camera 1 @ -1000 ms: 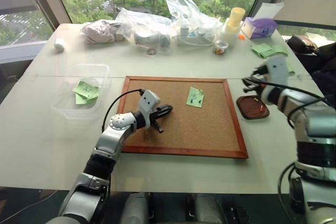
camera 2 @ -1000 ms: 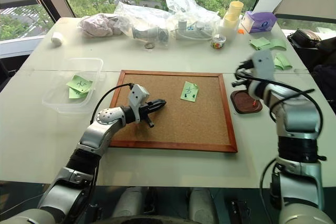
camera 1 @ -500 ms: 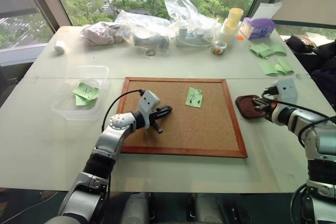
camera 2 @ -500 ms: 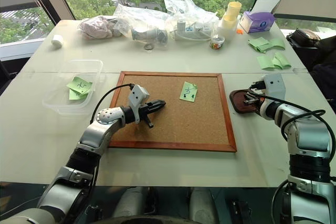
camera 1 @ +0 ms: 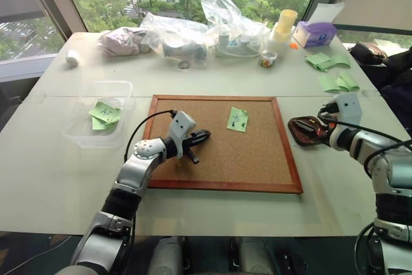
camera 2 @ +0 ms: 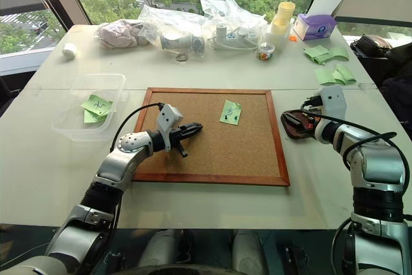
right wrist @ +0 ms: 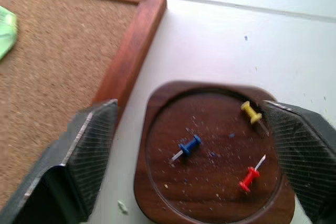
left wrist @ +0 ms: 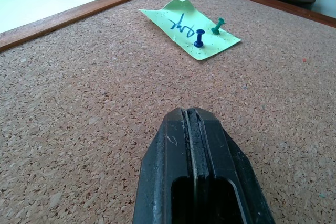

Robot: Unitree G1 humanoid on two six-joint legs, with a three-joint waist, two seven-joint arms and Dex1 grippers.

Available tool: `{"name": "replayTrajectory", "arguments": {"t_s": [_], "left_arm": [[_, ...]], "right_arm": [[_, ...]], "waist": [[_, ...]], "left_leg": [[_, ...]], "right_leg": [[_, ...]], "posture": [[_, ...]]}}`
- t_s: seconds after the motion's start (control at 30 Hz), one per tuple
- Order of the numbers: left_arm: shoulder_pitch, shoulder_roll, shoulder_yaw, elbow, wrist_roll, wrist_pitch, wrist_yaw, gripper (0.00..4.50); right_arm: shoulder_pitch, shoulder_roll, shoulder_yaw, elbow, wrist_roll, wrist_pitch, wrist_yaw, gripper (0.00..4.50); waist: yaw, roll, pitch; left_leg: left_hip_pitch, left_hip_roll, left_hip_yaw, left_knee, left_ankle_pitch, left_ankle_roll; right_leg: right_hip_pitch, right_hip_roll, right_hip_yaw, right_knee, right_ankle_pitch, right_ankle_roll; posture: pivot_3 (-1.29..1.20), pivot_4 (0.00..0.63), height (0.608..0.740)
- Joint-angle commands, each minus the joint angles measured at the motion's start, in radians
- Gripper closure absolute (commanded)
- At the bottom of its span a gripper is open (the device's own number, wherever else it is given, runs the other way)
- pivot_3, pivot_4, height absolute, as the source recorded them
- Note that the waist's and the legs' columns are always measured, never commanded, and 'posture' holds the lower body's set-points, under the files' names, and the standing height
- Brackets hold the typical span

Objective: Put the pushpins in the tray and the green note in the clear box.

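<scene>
The green note lies on the corkboard, held by a blue pushpin and a green pushpin. My left gripper is shut and empty, hovering low over the cork a short way in front of the note. The dark brown tray sits just right of the board's frame. It holds three loose pushpins: blue, yellow and red. Straddling the tray just above it, my right gripper is open with nothing between its fingers. The clear box stands left of the board with green notes inside.
The wood-framed corkboard fills the table's middle. Along the far edge lie clear plastic bags, a stack of yellow cups and a purple tissue box. Pale-green paper sheets lie at the back right.
My right gripper came down from above the table to the tray and opened its fingers. The left arm has stayed put.
</scene>
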Motion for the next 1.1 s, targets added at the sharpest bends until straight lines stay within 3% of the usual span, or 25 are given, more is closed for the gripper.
{"name": "replayTrajectory", "arguments": {"t_s": [0.03, 0.33, 0.43, 0.5, 0.77, 0.87, 1.03, 1.1], "left_arm": [[0.023, 0.001, -0.014, 0.031, 0.015, 0.018, 0.003, 4.5], [0.024, -0.005, -0.014, 0.027, 0.02, 0.018, 0.009, 4.5], [0.029, -0.002, -0.012, 0.019, 0.02, 0.019, 0.012, 4.5], [0.033, 0.001, -0.008, 0.014, 0.02, 0.02, 0.014, 4.5], [0.043, 0.002, -0.008, 0.002, 0.018, 0.024, 0.024, 4.5], [0.047, 0.001, -0.009, -0.002, 0.018, 0.025, 0.028, 4.5], [0.051, 0.001, -0.011, -0.006, 0.018, 0.028, 0.028, 4.5], [0.051, 0.0, -0.011, -0.007, 0.018, 0.029, 0.029, 4.5]], "right_arm": [[-0.055, 0.058, 0.083, -0.096, 0.042, 0.014, 0.007, 0.02], [-0.092, 0.15, 0.298, 0.006, -0.069, -0.12, -0.007, 0.02], [-0.096, 0.169, 0.314, 0.051, -0.079, -0.155, 0.001, 0.02], [-0.101, 0.174, 0.327, 0.074, -0.091, -0.174, 0.006, 0.8], [-0.105, 0.175, 0.365, 0.133, -0.15, -0.249, 0.022, 0.8], [-0.102, 0.176, 0.369, 0.134, -0.163, -0.267, 0.028, 1.65], [-0.103, 0.18, 0.369, 0.127, -0.173, -0.273, 0.031, 4.18], [-0.102, 0.179, 0.372, 0.127, -0.179, -0.274, 0.035, 4.42]], "waist": [[0.0, 0.0, 0.0], [0.002, 0.0, 0.0], [0.001, 0.0, 0.0], [0.001, 0.0, 0.0], [0.0, 0.0, 0.0], [0.0, 0.0, 0.0], [-0.001, 0.0, 0.0], [0.0, 0.0, 0.0]], "left_leg": [[0.0, 0.0, 0.0, 0.0, 0.0, 0.0], [-0.001, -0.001, 0.0, 0.0, -0.001, 0.002], [-0.001, -0.001, 0.0, 0.0, -0.001, 0.001], [-0.001, -0.001, 0.0, 0.0, -0.001, 0.002], [-0.001, -0.001, 0.001, 0.0, -0.001, 0.001], [-0.001, 0.0, 0.001, 0.0, -0.001, 0.001], [-0.001, 0.0, 0.001, 0.0, -0.001, 0.001], [-0.001, 0.0, 0.001, 0.0, -0.001, 0.001]], "right_leg": [[0.0, 0.0, 0.0, 0.0, 0.0, 0.0], [0.0, -0.001, 0.0, -0.001, 0.0, 0.0], [0.0, -0.001, 0.0, 0.0, 0.0, 0.0], [0.0, -0.001, 0.0, 0.0, 0.0, 0.0], [0.0, -0.001, 0.0, 0.0, 0.0, 0.0], [0.0, -0.001, 0.0, 0.0, 0.0, 0.0], [0.0, -0.001, 0.0, 0.0, 0.0, 0.0], [0.0, -0.001, 0.0, 0.0, 0.0, 0.0]], "posture": [[0.0, 0.15, 0.74], [0.0, 0.15, 0.74], [0.0, 0.15, 0.74], [0.0, 0.15, 0.74], [0.0, 0.15, 0.74], [0.0, 0.15, 0.74], [0.0, 0.15, 0.74], [0.0, 0.15, 0.74]]}}
